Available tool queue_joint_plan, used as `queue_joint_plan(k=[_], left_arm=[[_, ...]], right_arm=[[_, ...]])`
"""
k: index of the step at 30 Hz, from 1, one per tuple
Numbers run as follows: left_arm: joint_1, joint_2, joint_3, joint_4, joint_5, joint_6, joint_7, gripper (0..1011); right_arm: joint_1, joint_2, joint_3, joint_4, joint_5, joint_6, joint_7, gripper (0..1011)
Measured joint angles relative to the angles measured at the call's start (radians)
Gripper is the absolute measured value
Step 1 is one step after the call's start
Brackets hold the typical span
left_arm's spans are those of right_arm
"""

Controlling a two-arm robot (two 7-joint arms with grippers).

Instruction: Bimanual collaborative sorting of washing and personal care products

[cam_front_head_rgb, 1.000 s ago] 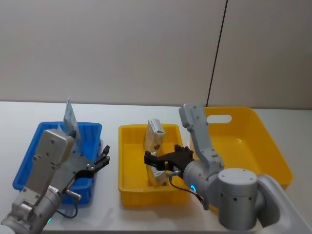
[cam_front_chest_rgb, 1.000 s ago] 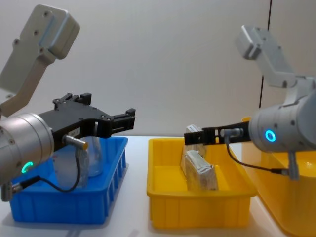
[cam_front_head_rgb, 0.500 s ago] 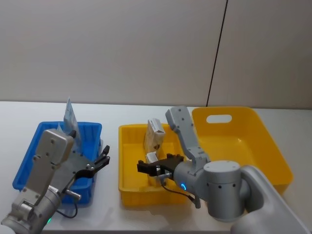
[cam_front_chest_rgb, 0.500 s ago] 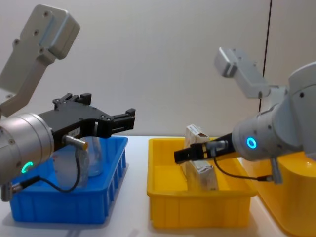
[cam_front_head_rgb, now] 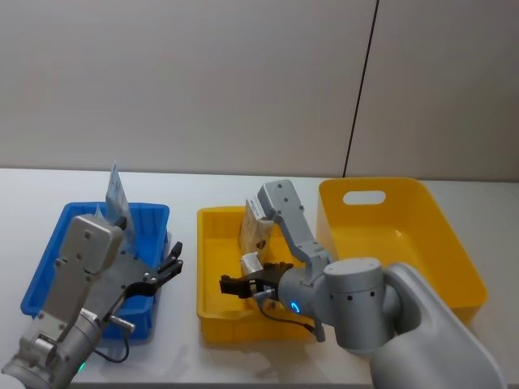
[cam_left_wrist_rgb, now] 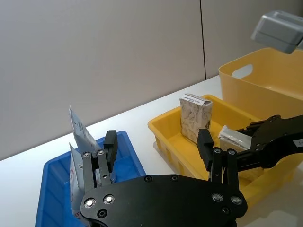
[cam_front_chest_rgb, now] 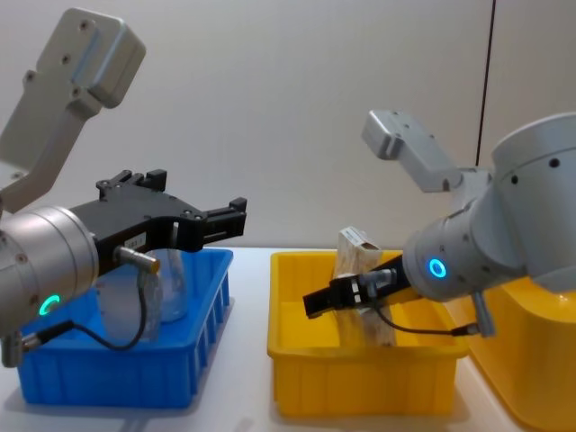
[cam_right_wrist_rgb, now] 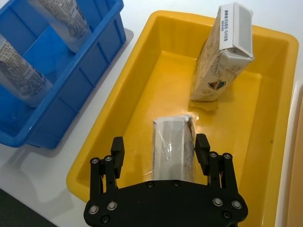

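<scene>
Over the yellow bin (cam_right_wrist_rgb: 246, 118), right gripper (cam_right_wrist_rgb: 160, 142) gaped astride a carton (cam_right_wrist_rgb: 173, 151), apparently untouched, due to close; left gripper (cam_front_head_rgb: 174, 258) idled open over the blue bin (cam_front_head_rgb: 154, 212).

The right hand (cam_right_wrist_rgb: 160, 143) hides one end of the lying carton (cam_right_wrist_rgb: 173, 135).

The setting is a robotics test laboratory. A bare grey panelled wall (cam_front_head_rgb: 203, 81) with a dark vertical seam (cam_front_head_rgb: 361, 89) backs a plain white counter (cam_front_head_rgb: 186, 182). The counter carries plastic sorting containers: a blue bin (cam_front_head_rgb: 40, 275), a small yellow bin (cam_front_head_rgb: 215, 243) and a large yellow bin (cam_front_head_rgb: 422, 235).
</scene>
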Motion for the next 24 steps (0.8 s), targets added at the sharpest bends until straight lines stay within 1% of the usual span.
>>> queue_joint_plan(k=[4, 5, 7, 9, 11, 12, 13, 15, 17, 21, 24], left_arm=[[0.000, 0.000, 0.000, 0.000, 0.000, 0.000, 0.000, 1001], [0.000, 0.000, 0.000, 0.000, 0.000, 0.000, 0.000, 1001], [0.000, 0.000, 0.000, 0.000, 0.000, 0.000, 0.000, 1001], [0.000, 0.000, 0.000, 0.000, 0.000, 0.000, 0.000, 1001], [0.000, 0.000, 0.000, 0.000, 0.000, 0.000, 0.000, 1001], [0.000, 0.000, 0.000, 0.000, 0.000, 0.000, 0.000, 1001], [0.000, 0.000, 0.000, 0.000, 0.000, 0.000, 0.000, 1001], [0.000, 0.000, 0.000, 0.000, 0.000, 0.000, 0.000, 1001], [0.000, 0.000, 0.000, 0.000, 0.000, 0.000, 0.000, 1001], [0.000, 0.000, 0.000, 0.000, 0.000, 0.000, 0.000, 1001], [0.000, 0.000, 0.000, 0.000, 0.000, 0.000, 0.000, 1001]], right_arm=[[0.018, -0.003, -0.007, 0.024, -0.007, 0.013, 0.006, 868], [0.023, -0.004, -0.010, 0.031, -0.010, 0.020, 0.007, 812], [0.029, -0.006, -0.011, 0.038, -0.014, 0.028, 0.006, 774], [0.035, -0.009, -0.014, 0.046, -0.019, 0.039, 0.004, 693], [0.041, -0.012, -0.014, 0.051, -0.025, 0.054, -0.004, 638], [0.042, -0.013, -0.014, 0.053, -0.027, 0.058, -0.006, 638], [0.043, -0.014, -0.013, 0.054, -0.029, 0.063, -0.011, 582], [0.046, -0.018, -0.012, 0.055, -0.036, 0.077, -0.023, 525], [0.047, -0.020, -0.009, 0.054, -0.039, 0.086, -0.032, 440], [0.046, -0.025, 0.001, 0.042, -0.050, 0.109, -0.060, 357], [0.045, -0.025, 0.006, 0.032, -0.055, 0.114, -0.070, 339]])
